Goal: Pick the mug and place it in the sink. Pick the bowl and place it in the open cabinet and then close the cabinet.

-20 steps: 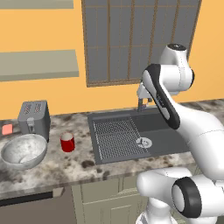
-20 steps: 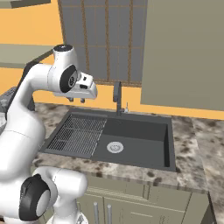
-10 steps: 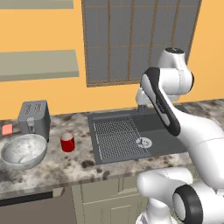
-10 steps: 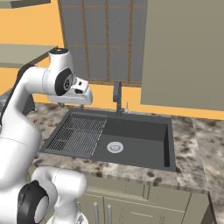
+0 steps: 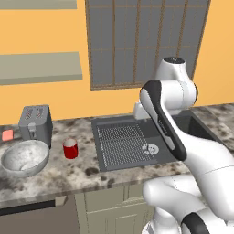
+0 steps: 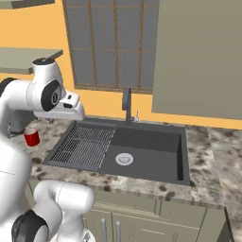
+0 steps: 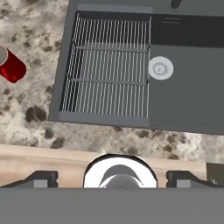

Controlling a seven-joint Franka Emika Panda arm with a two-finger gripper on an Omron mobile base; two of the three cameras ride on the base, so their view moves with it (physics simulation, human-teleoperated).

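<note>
Since mug (image 5: 70, 148) sits left of sink (image 6: 142, 151) near bowl (image 5: 25, 157), sloppy reach could knock it over. Gripper (image 7: 111, 177) fingers spread wide, empty.

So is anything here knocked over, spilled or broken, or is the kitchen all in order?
Nothing stands out. The mug stands upright on the counter beside the bowl, which sits level in front of the toaster. The sink holds nothing, and no spill shows.
</note>
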